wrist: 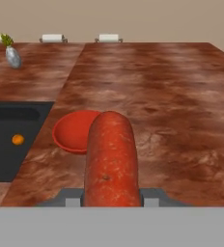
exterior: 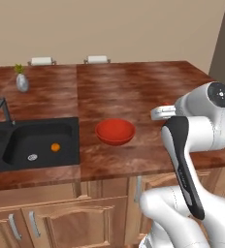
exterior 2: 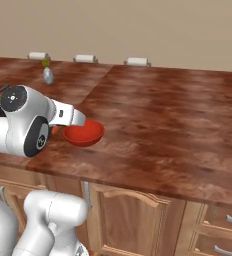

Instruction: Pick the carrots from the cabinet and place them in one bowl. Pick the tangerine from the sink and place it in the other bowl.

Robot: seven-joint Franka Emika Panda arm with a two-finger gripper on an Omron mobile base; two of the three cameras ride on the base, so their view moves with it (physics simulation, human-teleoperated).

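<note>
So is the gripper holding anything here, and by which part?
Yes: the gripper is shut on the reddish sausage, gripped at its near end; the rest points toward the red bowl.

From my seat, the sausage hides the red bowl's right rim, and the sink runs off-frame left.

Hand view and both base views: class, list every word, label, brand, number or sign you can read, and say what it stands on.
None: no text shows on the red bowl, the sausage in the gripper, the sink, the tangerine or the vase.
</note>
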